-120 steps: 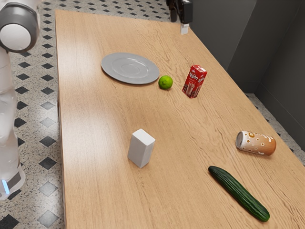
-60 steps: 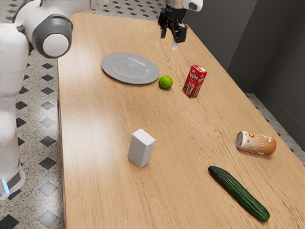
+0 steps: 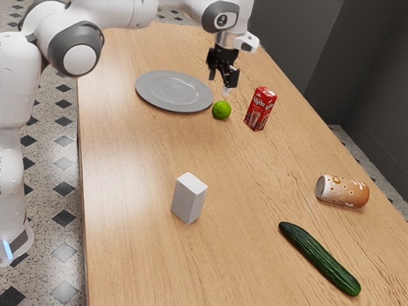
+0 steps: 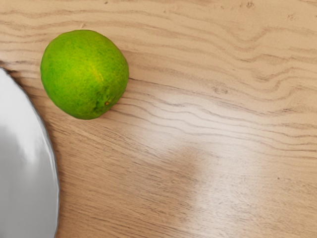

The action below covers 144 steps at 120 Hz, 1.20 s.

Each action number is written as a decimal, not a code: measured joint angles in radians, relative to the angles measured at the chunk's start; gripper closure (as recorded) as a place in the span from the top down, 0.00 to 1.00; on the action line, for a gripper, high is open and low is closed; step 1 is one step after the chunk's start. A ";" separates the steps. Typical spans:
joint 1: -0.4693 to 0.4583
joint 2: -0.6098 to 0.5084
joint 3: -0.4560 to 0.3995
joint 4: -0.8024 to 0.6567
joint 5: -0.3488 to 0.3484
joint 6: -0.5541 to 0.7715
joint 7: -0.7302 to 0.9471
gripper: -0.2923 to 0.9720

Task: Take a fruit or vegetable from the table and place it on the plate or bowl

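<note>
A green lime (image 3: 221, 109) lies on the wooden table just off the rim of the grey plate (image 3: 173, 90), on the side toward the exterior view's right. My gripper (image 3: 224, 81) hangs above the table a little behind the lime, fingers apart and holding nothing. In the wrist view the lime (image 4: 84, 74) sits close to the plate's edge (image 4: 29, 178), off to one side of my hand, with bare wood under the hand. A dark green cucumber (image 3: 319, 257) lies near the table's front corner at the exterior view's right.
A red drink carton (image 3: 260, 108) stands right of the lime. A white box (image 3: 189, 197) stands mid-table. An orange can (image 3: 342, 190) lies on its side near the right edge. A dark wall runs behind the table at the right.
My arm has swung in from the far end of the table and come down toward the lime. The objects on the table have not moved.
</note>
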State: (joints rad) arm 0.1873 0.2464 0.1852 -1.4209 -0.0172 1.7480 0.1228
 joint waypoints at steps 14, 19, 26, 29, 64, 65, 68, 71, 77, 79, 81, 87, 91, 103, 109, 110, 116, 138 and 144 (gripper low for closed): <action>0.024 0.049 -0.002 0.029 -0.001 0.025 0.026 0.77; 0.030 0.059 -0.002 0.036 -0.002 0.031 0.036 0.77; 0.040 0.079 -0.003 0.045 -0.003 0.039 0.049 0.77; 0.045 0.090 -0.003 0.047 -0.003 0.042 0.055 0.77; 0.045 0.163 -0.010 0.076 -0.010 0.118 0.190 0.77; 0.044 0.163 -0.010 0.076 -0.010 0.120 0.194 0.77; 0.043 0.164 -0.012 0.076 -0.010 0.123 0.204 0.77; 0.042 0.165 -0.015 0.076 -0.010 0.126 0.214 0.77; 0.043 0.164 -0.018 0.076 -0.011 0.131 0.233 0.77; 0.043 0.163 -0.018 0.076 -0.011 0.132 0.239 0.77; 0.045 0.163 -0.018 0.076 -0.012 0.133 0.244 0.77; 0.049 0.162 -0.016 0.076 -0.012 0.135 0.261 0.77; 0.055 0.161 -0.013 0.075 -0.012 0.136 0.271 0.77; 0.067 0.169 -0.009 0.076 -0.015 0.140 0.299 0.77; 0.069 0.175 -0.010 0.077 -0.017 0.141 0.311 0.77; 0.069 0.176 -0.010 0.077 -0.018 0.142 0.313 0.77; 0.069 0.180 -0.012 0.079 -0.020 0.143 0.324 0.77; 0.071 0.232 -0.017 0.142 -0.025 0.141 0.358 0.77; 0.072 0.243 -0.017 0.150 -0.031 0.139 0.365 0.77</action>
State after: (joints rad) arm 0.2597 0.4897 0.1685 -1.2712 -0.0485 1.8869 0.4881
